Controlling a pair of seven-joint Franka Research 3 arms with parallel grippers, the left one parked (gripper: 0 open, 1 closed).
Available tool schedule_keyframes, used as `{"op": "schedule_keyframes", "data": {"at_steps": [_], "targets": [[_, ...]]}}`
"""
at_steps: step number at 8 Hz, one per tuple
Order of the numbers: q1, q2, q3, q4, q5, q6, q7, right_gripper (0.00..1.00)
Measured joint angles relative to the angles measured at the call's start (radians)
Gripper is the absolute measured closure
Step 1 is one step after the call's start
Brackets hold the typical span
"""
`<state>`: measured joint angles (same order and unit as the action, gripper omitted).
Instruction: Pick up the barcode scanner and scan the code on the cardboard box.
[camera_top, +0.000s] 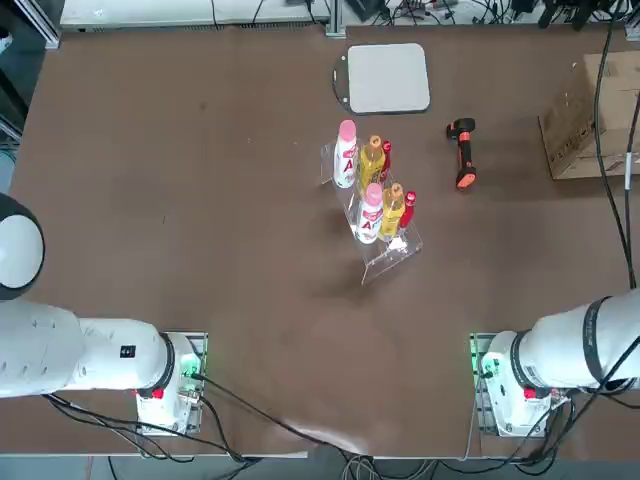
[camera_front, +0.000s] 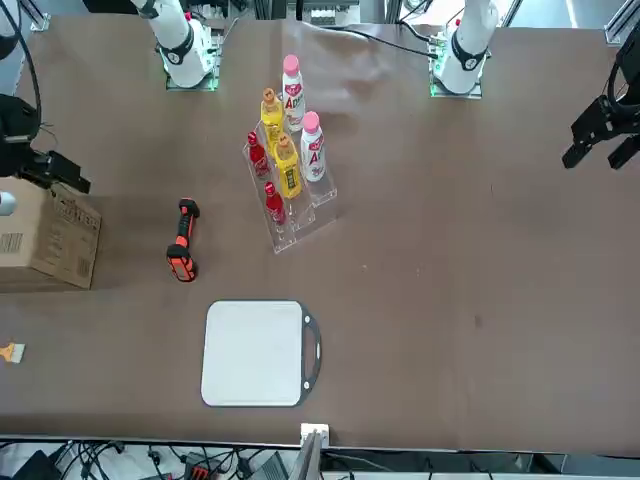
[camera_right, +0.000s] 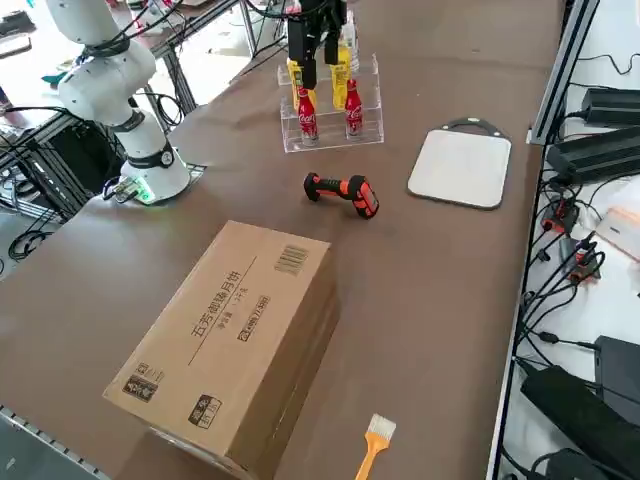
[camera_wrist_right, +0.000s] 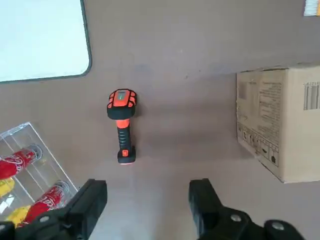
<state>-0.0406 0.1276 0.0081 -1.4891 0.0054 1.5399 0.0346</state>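
The barcode scanner (camera_top: 463, 152) lies flat on the brown table, black with an orange-red head and handle tip. It also shows in the front view (camera_front: 182, 240), the right side view (camera_right: 342, 190) and the right wrist view (camera_wrist_right: 121, 122). The cardboard box (camera_right: 235, 335) lies near the table's right edge with printed labels and a barcode on top, and is also visible from overhead (camera_top: 590, 115) and from the front (camera_front: 45, 235). My right gripper (camera_wrist_right: 147, 192) hangs high over the table between scanner and box, open, with nothing between its fingers. From the front the gripper (camera_front: 40, 160) shows above the box.
A clear rack of bottles (camera_top: 372, 190) stands mid-table, left of the scanner. A grey square pad (camera_top: 388, 78) lies at the far side. A small brush (camera_right: 375, 440) lies beyond the box near the far edge. Cables (camera_top: 610, 100) hang over the box area.
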Motion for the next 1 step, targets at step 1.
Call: {"op": "schedule_keyframes", "data": {"at_steps": [1], "targets": [[0.000,0.000,0.000,0.000,0.000,-0.001,-0.002,0.00]]}}
